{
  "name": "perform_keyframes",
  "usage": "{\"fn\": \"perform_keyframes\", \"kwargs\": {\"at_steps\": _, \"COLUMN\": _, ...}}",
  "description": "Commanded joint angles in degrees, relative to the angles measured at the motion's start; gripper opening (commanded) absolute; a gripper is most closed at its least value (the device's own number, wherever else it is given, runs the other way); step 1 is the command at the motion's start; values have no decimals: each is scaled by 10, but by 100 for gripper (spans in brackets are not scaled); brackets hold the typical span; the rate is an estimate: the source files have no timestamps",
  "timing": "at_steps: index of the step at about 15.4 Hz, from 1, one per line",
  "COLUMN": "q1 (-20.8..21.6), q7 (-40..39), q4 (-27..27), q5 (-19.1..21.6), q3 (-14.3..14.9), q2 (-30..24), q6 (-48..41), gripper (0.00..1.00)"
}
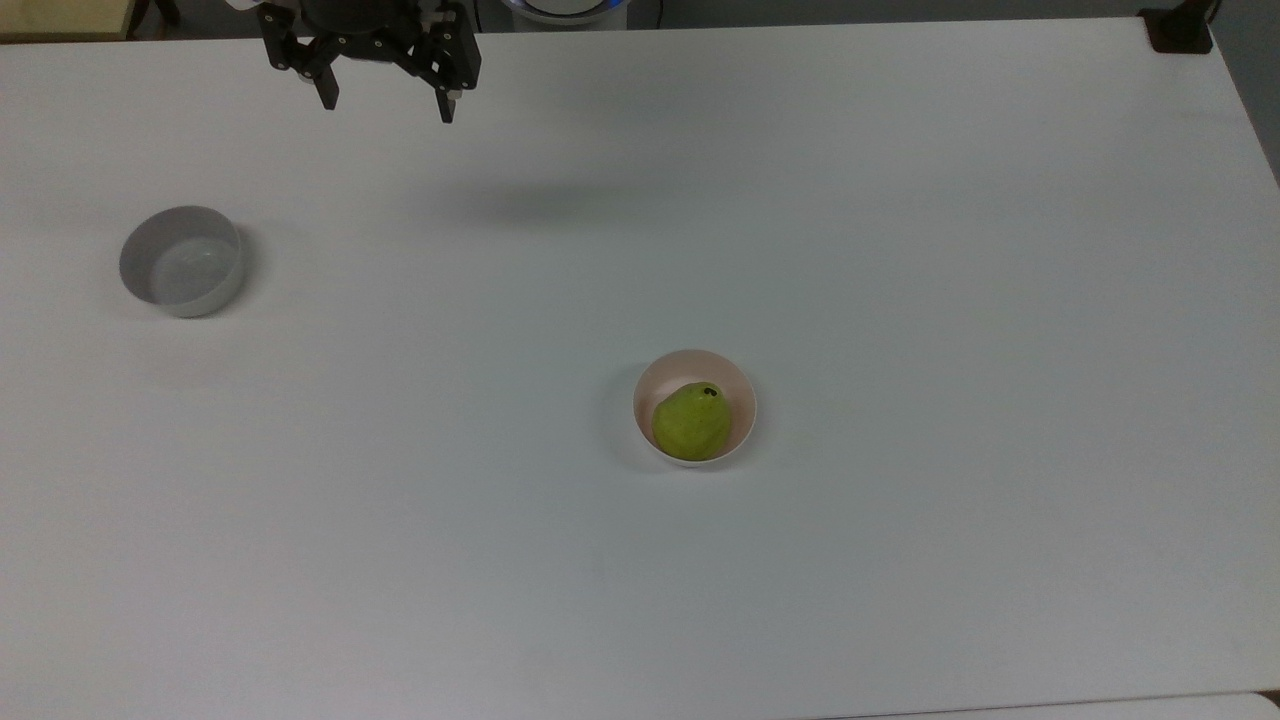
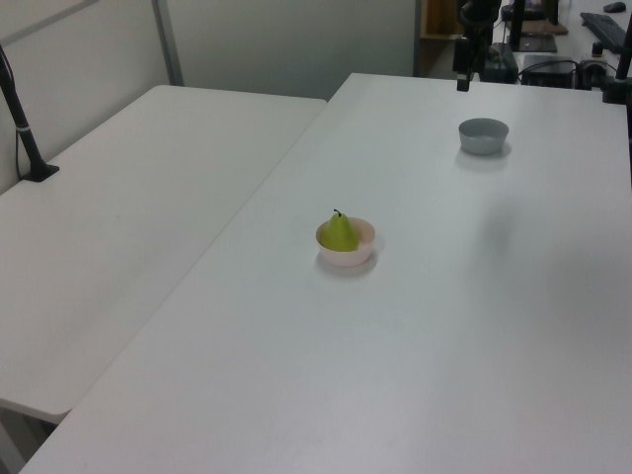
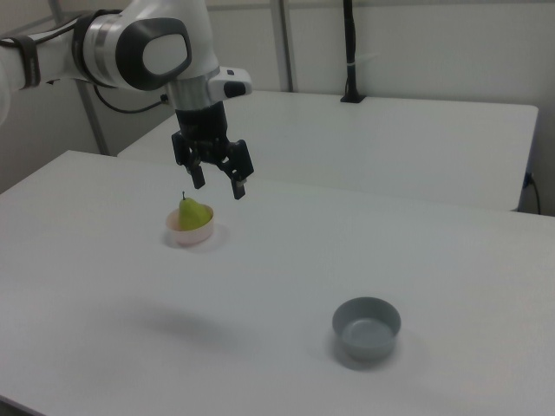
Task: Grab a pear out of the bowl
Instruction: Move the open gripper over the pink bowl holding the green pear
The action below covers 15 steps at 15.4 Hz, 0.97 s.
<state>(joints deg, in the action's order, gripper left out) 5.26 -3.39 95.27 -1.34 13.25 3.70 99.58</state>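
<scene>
Pear (image 1: 691, 424) sits in the pink bowl (image 1: 663, 378), mid-table, stem end up and tipped a little toward the top view's upper right. Long axis near vertical, so a top-down grab looks feasible.

Gripper (image 1: 388, 103) hangs high, fingers spread wide, nothing betw. them. It's well apart from the fruit: pear lies toward the top view's lower right of the fingers.

Grey bowl (image 1: 182, 260) off at the top view's left, nearer the gripper. Wrong target; likely move is across, then down.

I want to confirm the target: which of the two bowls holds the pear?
The pale pink bowl near the table's middle holds the pear; the grey bowl holds nothing.
</scene>
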Motion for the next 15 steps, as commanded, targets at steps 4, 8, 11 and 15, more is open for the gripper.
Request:
{"fn": "perform_keyframes", "kwargs": {"at_steps": 4, "q1": -1, "q7": 0, "q4": 6, "q5": -7, "q3": -3, "q2": -13, "q6": -32, "gripper": 100}}
{"fn": "perform_keyframes", "kwargs": {"at_steps": 8, "q1": 2, "q7": -1, "q4": 6, "q5": -5, "q3": -4, "q2": -11, "q6": -31, "gripper": 100}}
{"fn": "perform_keyframes", "kwargs": {"at_steps": 11, "q1": 6, "q7": 4, "q4": -2, "q5": -3, "q3": -4, "q2": 2, "q6": -22, "gripper": 100}}
{"fn": "perform_keyframes", "kwargs": {"at_steps": 15, "q1": 51, "q7": 9, "q4": -28, "q5": -1, "q3": -3, "q2": 37, "q6": -2, "gripper": 100}}
